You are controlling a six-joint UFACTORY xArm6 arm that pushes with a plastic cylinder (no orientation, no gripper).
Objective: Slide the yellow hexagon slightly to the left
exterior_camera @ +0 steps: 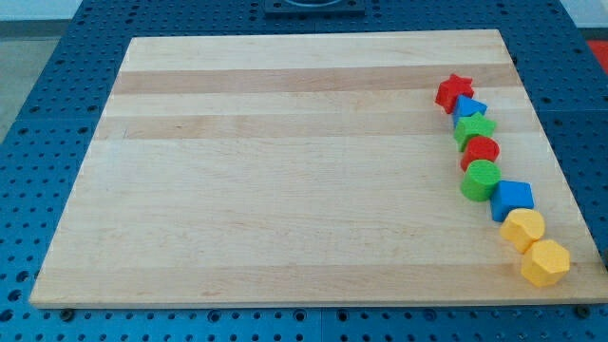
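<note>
The yellow hexagon lies at the bottom right corner of the wooden board, close to the board's right edge. It touches a second yellow block just above and to its left. My tip does not show in the camera view, so its place relative to the blocks cannot be told.
A curved chain of blocks runs up the board's right side from the yellow pair: a blue cube, a green cylinder, a red cylinder, a green star, a blue block and a red star. A blue perforated table surrounds the board.
</note>
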